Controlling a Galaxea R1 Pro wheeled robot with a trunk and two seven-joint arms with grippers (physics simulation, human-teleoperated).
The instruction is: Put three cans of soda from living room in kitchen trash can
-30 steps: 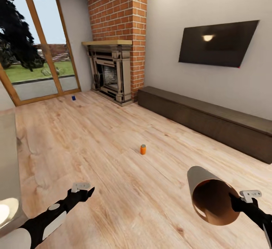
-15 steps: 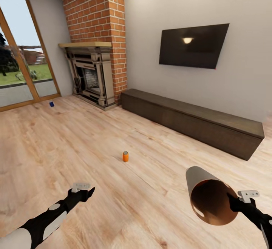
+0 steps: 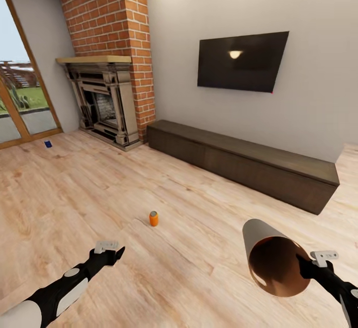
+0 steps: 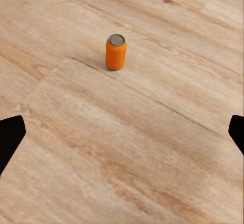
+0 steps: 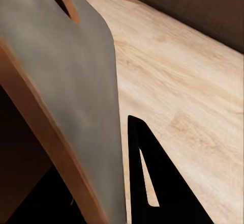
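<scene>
Two grippers lead the scene in a pale-floored living room. Nearest, the right gripper (image 3: 318, 261) pinches the rim of the bin (image 3: 271, 258), which lies tipped on its side in the air with its tan-brown mouth turned back toward the robot; in the right wrist view one dark finger sits against the bin's grey wall (image 5: 76, 81), just under the handle hole. Carrying the bin along looks like a way to collect the cans where they stand rather than ferry each to the kitchen. The left gripper (image 3: 110, 249) hangs low over the floor (image 3: 199, 268) with nothing in it, its fingers (image 4: 10, 137) spread wide at the edges of the left wrist view, seemingly readied for a pick.

Just ahead of that gripper, an orange can (image 3: 153, 218) stands upright on the boards, silver top up, framed between the open fingers in the left wrist view (image 4: 116, 52) and likely the next target. Well beyond it, a blue can (image 3: 47, 143) sits on the floor near the window (image 3: 20, 104), left of the brick fireplace (image 3: 104, 99). A long dark cabinet (image 3: 243, 164) runs along the far wall beneath a mounted television (image 3: 241, 62). None of the cans is in the bin yet, as far as its visible interior shows.
</scene>
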